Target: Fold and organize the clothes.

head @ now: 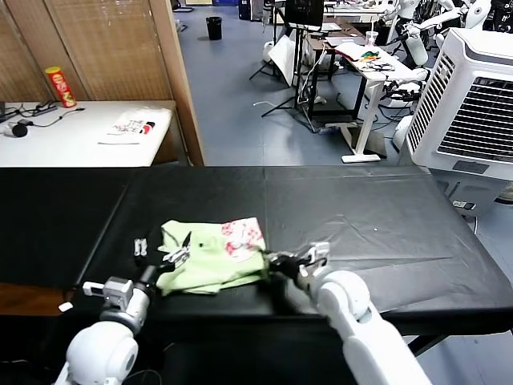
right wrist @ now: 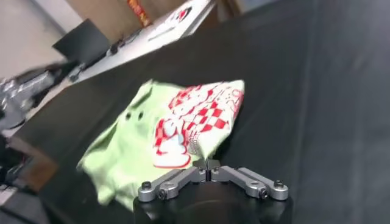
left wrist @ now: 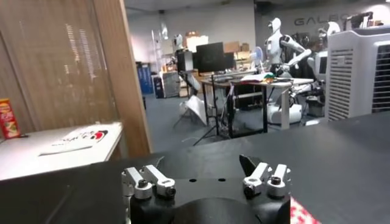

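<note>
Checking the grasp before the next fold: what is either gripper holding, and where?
The right gripper is shut on the pale green shirt, pinching its near right edge. The left gripper is open, holding nothing.

A black cloth (head: 345,216) covers the bench, creased toward its right end. Beyond the bench's far left corner stands a white table (head: 56,136); on it lie a folded white garment with red-and-black print (head: 132,126), a red chip can (head: 60,87) upright near the back, and a black cable (head: 28,123). A wooden partition (head: 172,76) rises beside that table. Past the far right corner sits a large white air cooler (head: 473,100) with a grilled front. Farther off, on the blue floor, are a black bin (head: 213,27), a cluttered desk (head: 373,64) and a monitor on a stand (head: 304,12).
</note>
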Motion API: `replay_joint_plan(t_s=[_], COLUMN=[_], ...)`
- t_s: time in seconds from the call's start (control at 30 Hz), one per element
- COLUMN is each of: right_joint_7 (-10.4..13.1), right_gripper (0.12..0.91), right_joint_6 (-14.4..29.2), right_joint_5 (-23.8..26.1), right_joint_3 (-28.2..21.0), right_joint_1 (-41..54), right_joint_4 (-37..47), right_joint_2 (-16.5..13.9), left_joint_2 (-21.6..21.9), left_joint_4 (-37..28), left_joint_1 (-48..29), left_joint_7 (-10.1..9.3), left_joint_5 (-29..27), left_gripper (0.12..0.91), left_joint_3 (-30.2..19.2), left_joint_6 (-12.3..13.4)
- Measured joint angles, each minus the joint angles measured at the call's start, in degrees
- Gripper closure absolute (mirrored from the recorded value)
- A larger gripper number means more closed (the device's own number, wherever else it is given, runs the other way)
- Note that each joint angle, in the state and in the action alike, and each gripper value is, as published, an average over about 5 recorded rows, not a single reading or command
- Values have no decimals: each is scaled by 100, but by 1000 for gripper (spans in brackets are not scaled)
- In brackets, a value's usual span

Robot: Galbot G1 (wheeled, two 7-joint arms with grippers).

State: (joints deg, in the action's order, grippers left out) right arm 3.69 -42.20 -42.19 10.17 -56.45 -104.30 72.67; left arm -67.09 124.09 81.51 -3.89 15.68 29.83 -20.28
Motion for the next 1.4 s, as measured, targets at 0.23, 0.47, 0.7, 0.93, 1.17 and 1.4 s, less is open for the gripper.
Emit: replay_joint_plan(t_s=[0.23,0.47,0.7,0.93,1.17,1.4], right_joint_7=[-123,27,173,431,656,922], right_gripper=[724,345,229,227,227,227], right_joint_6=[0,147,1522,3222,3891,3965], right_joint_5=[342,955,2110,3220,3455,3483], right_joint_3=[271,717,1210,1518,1765,1782], right_joint_1=[-128,-1030,-2546,-4004,-5003,-5648], right_joint_4=[-276,-1058,-1739,-1970,-2229,-2579], right_joint_2=[-467,-677,-505,-257,-92,7], left_joint_2=[-11,144,207,205,100,22], left_joint_4=[-118,-294,-231,210,577,847], left_joint_1=[91,326,709,1342,1956,2355], left_joint_7=[-24,15,-273,-330,-540,-728], left_joint_5=[386,438,471,489,624,940], left_gripper=[232,232,232,232,232,232], left_joint_3=[103,5,-159,-114,-23,130], left_joint_6=[-28,545,709,810,888,658])
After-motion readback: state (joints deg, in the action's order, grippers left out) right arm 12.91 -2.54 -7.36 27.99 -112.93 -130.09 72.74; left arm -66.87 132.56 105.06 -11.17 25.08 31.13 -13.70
